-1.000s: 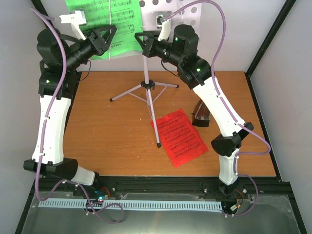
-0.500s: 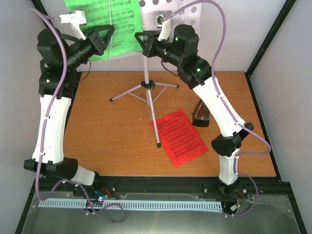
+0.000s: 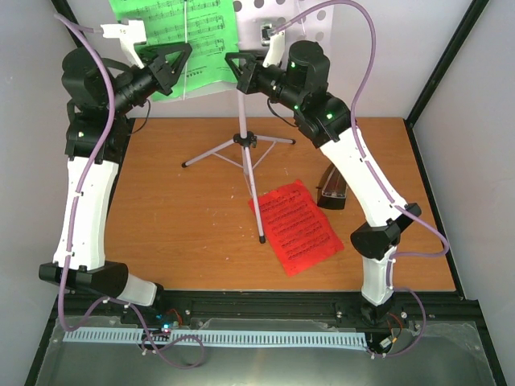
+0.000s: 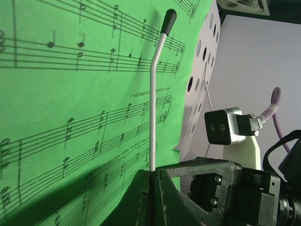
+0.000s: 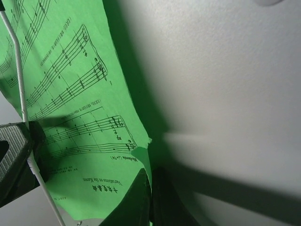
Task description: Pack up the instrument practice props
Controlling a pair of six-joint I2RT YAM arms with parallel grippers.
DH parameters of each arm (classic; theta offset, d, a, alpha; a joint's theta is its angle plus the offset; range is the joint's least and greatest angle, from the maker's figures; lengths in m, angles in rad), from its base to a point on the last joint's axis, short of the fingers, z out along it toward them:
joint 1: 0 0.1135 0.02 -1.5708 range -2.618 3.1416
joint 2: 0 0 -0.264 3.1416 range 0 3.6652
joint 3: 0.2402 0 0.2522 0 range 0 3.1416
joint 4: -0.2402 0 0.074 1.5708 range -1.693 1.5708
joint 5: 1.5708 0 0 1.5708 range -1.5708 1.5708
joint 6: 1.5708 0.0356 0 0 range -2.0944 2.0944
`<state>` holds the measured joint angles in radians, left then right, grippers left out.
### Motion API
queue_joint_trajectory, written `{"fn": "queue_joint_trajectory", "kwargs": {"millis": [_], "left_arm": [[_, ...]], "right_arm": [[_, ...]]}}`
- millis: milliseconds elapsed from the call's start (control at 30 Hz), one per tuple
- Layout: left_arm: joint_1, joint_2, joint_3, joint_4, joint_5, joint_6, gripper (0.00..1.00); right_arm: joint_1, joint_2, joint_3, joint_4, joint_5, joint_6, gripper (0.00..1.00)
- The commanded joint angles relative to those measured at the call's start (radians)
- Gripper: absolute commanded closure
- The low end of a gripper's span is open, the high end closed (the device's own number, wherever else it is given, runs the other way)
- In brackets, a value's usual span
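Standing at the back middle of the table (image 3: 177, 225), the music stand (image 3: 245, 138) spreads its three thin silver legs on the wood. One leg runs toward the near edge and ends just beside the left corner of the red music sheet (image 3: 299, 227). That sheet lies flat and turned at an angle, right of centre and toward the near edge. The black metronome (image 3: 331, 191) sits just beside the sheet's far corner, toward the right edge, and is partly hidden behind the right forearm. The green music sheet (image 3: 173, 20) rests upright against the left part of the stand's pale perforated desk (image 4: 200, 61), high above the back edge of the table. Both arms reach up to the lower rim of that desk. The left gripper (image 4: 153, 175) has its jaws pressed together partway up the silver wire arm (image 4: 153, 103), a thin black-capped retainer that rises bent across the face of the green sheet. The right gripper (image 5: 150, 178) is closed too, its fingers meeting at the sheet's right edge where the paper ends on the bare desk. Whether they pinch the paper's edge, the desk's lip, or nothing cannot be told.
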<state>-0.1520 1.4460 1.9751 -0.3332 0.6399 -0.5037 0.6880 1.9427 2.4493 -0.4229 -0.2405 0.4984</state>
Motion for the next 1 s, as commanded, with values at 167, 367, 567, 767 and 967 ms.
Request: {"fn": "queue_joint_trajectory", "kwargs": {"millis": [167, 367, 567, 767, 967], "left_arm": [[-0.008, -0.059, -0.021, 0.109, 0.111, 0.087, 1.00], [-0.008, -0.058, -0.024, 0.101, 0.091, 0.081, 1.00], [-0.008, -0.059, -0.024, 0.091, 0.057, 0.079, 1.00], [-0.008, -0.058, -0.028, 0.088, 0.012, 0.053, 0.91], [-0.008, -0.078, -0.039, 0.084, -0.003, 0.055, 0.52]], "right_arm": [[0.001, -0.031, -0.008, -0.016, 0.052, 0.018, 0.97], [0.001, -0.115, -0.083, 0.004, 0.127, 0.003, 0.97], [0.001, -0.427, -0.479, 0.207, 0.376, -0.046, 0.97], [-0.006, -0.672, -0.698, 0.226, 0.550, -0.123, 0.97], [-0.007, -0.856, -0.853, 0.152, 0.419, -0.139, 0.97]]}}
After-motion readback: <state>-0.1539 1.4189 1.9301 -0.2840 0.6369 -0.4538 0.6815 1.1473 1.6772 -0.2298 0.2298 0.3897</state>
